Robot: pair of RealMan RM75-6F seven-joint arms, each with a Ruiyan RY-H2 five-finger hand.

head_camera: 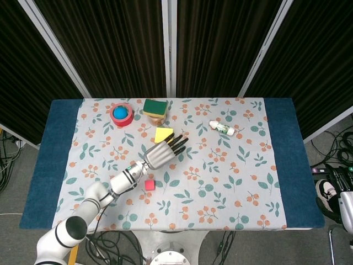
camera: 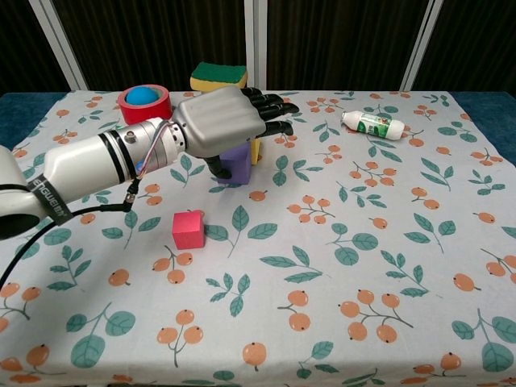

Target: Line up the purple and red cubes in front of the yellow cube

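My left hand (head_camera: 160,154) (camera: 218,121) reaches across the flowered cloth, palm down over the purple cube (camera: 238,165). The thumb lies against that cube's left side and the fingers stretch out over its top towards the yellow cube (head_camera: 161,134) (camera: 255,151). The purple cube stands close in front of the yellow one, which is mostly hidden in the chest view. In the head view the hand hides the purple cube. The red cube (head_camera: 149,185) (camera: 189,229) lies alone on the cloth nearer to me, left of and apart from the hand. My right hand shows at the right edge of the head view.
A red tape roll with a blue ball in it (head_camera: 121,114) (camera: 143,98) stands at the back left. A green and yellow sponge (head_camera: 155,106) (camera: 218,76) sits behind the yellow cube. A small white bottle (head_camera: 222,127) (camera: 371,122) lies at the back right.
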